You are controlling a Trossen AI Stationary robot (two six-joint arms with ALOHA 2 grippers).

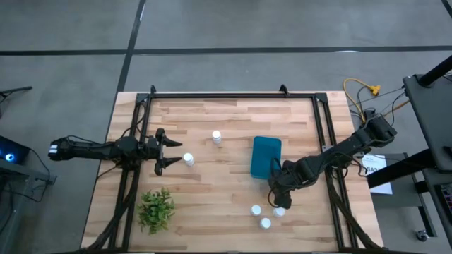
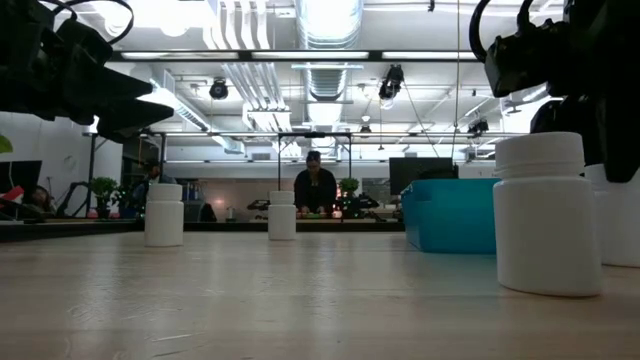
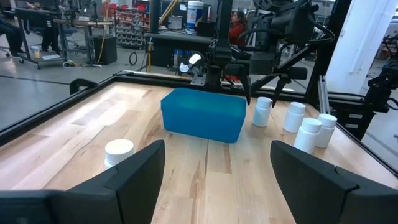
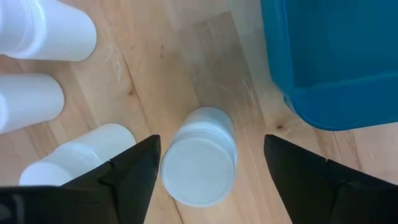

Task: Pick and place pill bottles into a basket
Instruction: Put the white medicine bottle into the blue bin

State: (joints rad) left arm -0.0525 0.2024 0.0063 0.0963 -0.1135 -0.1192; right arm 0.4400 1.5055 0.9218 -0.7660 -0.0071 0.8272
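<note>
The teal basket (image 1: 265, 156) stands right of the table's middle and also shows in the left wrist view (image 3: 205, 115). My right gripper (image 1: 277, 196) is open and points down just near of the basket. Its fingers stand on either side of an upright white pill bottle (image 4: 199, 158) without touching it. Three more bottles (image 4: 81, 158) stand close beside that one. In the high view they show near the front edge (image 1: 265, 224). My left gripper (image 1: 169, 152) is open and level. It faces a bottle (image 1: 188, 159) at centre left. Another bottle (image 1: 217, 137) stands farther back.
A green leafy plant (image 1: 156, 209) sits at the table's near left. A black frame (image 1: 212, 94) runs along the table's far edge and down both sides. The basket and two bottles stand between the two arms. A person stands far behind the table (image 2: 314, 187).
</note>
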